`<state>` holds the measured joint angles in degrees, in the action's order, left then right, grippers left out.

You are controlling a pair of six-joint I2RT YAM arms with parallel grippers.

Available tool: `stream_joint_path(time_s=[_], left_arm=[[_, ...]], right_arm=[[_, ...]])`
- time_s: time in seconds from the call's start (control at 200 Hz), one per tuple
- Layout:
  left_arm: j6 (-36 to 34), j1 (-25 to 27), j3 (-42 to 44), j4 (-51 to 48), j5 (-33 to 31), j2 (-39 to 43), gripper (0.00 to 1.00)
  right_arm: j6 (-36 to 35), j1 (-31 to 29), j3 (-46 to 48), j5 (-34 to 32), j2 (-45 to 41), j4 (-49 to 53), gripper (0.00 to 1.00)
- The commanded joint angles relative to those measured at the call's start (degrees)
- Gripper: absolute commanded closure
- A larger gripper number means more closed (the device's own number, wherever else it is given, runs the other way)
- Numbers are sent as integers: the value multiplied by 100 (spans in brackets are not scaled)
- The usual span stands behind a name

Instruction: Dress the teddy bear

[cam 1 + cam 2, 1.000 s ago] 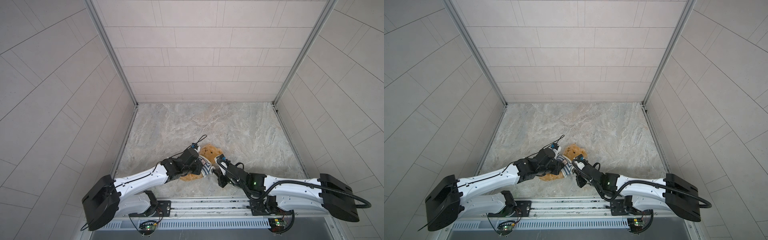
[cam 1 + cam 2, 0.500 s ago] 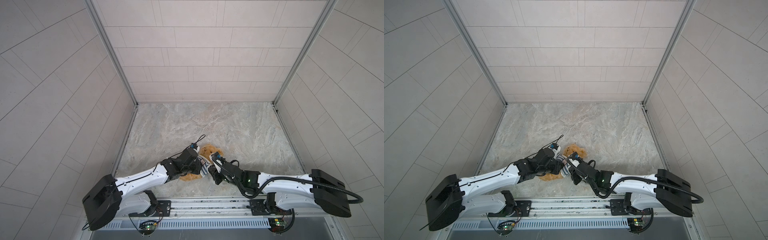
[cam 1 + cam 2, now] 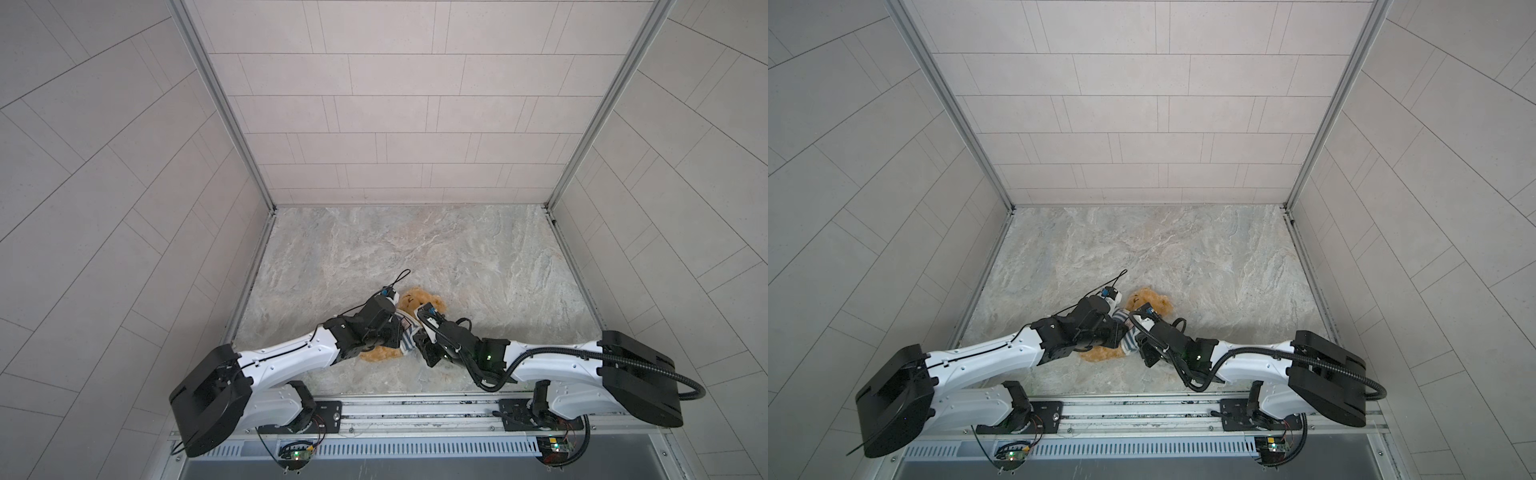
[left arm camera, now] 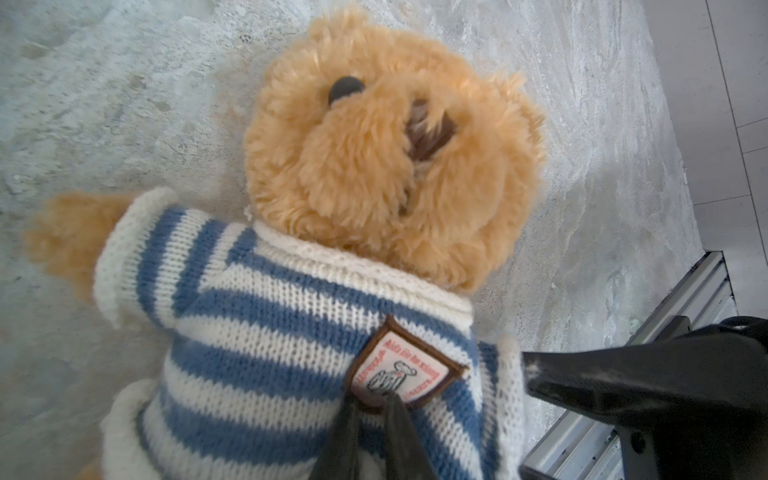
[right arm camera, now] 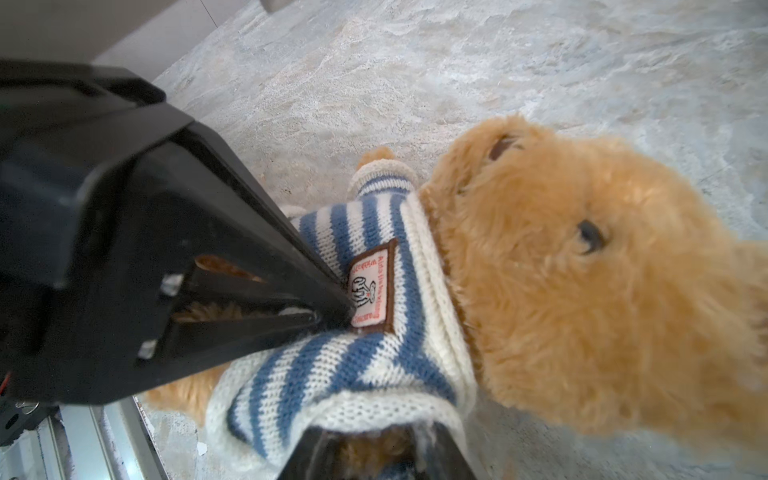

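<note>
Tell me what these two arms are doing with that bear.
The robot is dressing the teddy bear, which lies face up on the marble table. The striped sweater is already over its head and one arm. The left gripper pinches the sweater's front by the patch; the right gripper straddles the other sleeve, grip unclear.

Teddy bear (image 4: 386,137), a fluffy golden-brown plush with black bead eyes and a dark nose, lay on its back, its head beyond the tips of the left gripper (image 4: 370,409). It wore a blue-and-white striped knit sweater (image 4: 266,316), pinched by that gripper just beside the brown-edged chest patch (image 4: 405,370). One sleeve cuff lay at the right gripper (image 5: 382,451).
</note>
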<state>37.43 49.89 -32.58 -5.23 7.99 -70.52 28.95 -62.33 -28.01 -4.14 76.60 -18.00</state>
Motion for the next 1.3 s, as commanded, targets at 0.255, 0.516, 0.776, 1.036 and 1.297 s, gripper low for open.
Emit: stream_joint_path(time_s=[0.255, 0.516, 0.776, 1.036, 1.297], left_arm=[[-96, -124, 338, 5, 17, -320, 84], [-71, -318, 550, 47, -31, -252, 87], [-121, -416, 656, -28, -171, -199, 87], [-200, -447, 732, -122, -301, -96, 87], [-51, -347, 390, -390, -114, 1018, 76]], right_arm=[[-36, 168, -183, 554, 560, -252, 87], [66, 168, -82, 385, -90, 252, 100], [-84, 159, 217, 409, -1195, 712, 100], [108, 165, 605, 334, -1885, 548, 100], [783, 159, 793, -406, -1661, -53, 100]])
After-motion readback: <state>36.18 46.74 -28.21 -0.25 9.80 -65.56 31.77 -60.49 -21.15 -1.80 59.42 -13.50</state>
